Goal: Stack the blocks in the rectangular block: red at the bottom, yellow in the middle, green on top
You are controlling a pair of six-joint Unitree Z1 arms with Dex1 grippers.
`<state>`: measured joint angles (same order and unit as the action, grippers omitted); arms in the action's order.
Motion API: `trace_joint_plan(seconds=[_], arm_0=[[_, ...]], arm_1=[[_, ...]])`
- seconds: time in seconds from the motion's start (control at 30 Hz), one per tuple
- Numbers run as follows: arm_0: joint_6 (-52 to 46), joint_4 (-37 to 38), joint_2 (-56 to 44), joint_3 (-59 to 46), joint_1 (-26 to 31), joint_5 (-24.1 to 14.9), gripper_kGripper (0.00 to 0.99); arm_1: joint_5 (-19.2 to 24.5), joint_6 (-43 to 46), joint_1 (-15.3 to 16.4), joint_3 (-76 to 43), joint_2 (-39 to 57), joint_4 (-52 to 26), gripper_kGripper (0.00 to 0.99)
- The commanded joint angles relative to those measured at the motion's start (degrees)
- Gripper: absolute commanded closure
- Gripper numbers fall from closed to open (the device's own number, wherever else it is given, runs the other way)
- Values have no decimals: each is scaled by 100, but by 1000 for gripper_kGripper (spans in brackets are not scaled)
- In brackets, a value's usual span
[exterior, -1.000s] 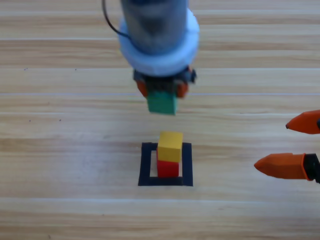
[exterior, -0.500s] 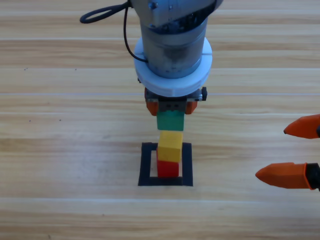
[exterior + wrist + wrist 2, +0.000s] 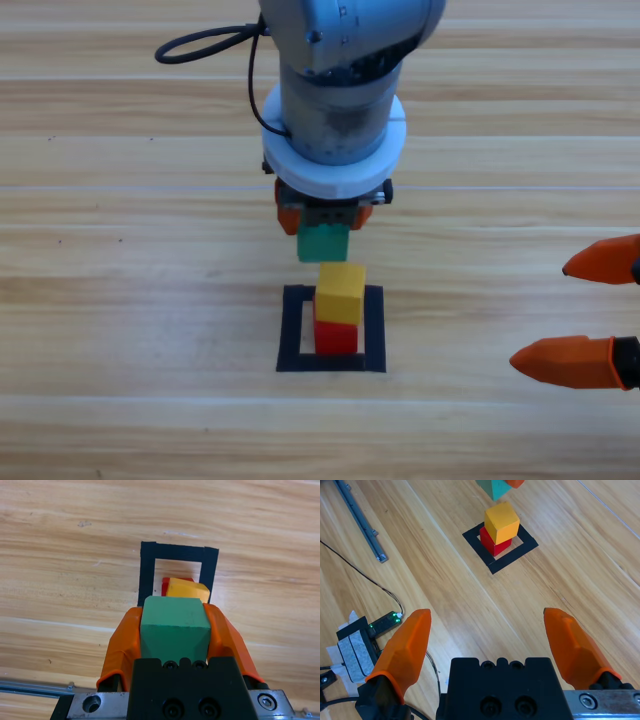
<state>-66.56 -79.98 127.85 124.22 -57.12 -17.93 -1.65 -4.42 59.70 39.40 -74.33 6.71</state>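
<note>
The yellow cube (image 3: 341, 291) sits on the red cube (image 3: 336, 337) inside the black tape rectangle (image 3: 292, 330). My left gripper (image 3: 322, 225) hangs just behind and above this stack, shut on the green cube (image 3: 322, 243). In the left wrist view the green cube (image 3: 174, 624) fills the space between the orange jaws, with the yellow cube (image 3: 187, 589), a sliver of the red cube (image 3: 165, 584) and the rectangle (image 3: 146, 570) beyond it. My right gripper (image 3: 598, 311) waits open at the right edge. The right wrist view shows the yellow cube (image 3: 502, 522), red cube (image 3: 492, 544) and rectangle (image 3: 520, 550) from afar.
A black cable (image 3: 205, 45) loops off the left arm at the top. The right wrist view shows a metal rail (image 3: 361, 522), a small board with a green light (image 3: 385, 622) and loose wires on the table.
The left gripper carried the green cube down toward the stack, nearly touching the yellow cube, then shifted slightly left. The right gripper stayed at the right edge.
</note>
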Motion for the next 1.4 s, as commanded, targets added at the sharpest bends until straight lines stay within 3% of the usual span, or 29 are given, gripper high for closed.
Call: trace_joint_plan(seconds=[0.03,0.63,1.4], arm_0=[[73,96,320,-99,289,-44,929],[205,307,724,33,307,405,927],[249,307,575,94,298,510,927]], arm_1=[[-55,46,-134,-20,-29,102,0],[-55,55,-134,-20,-73,102,0],[-55,73,-134,-20,-161,102,0]])
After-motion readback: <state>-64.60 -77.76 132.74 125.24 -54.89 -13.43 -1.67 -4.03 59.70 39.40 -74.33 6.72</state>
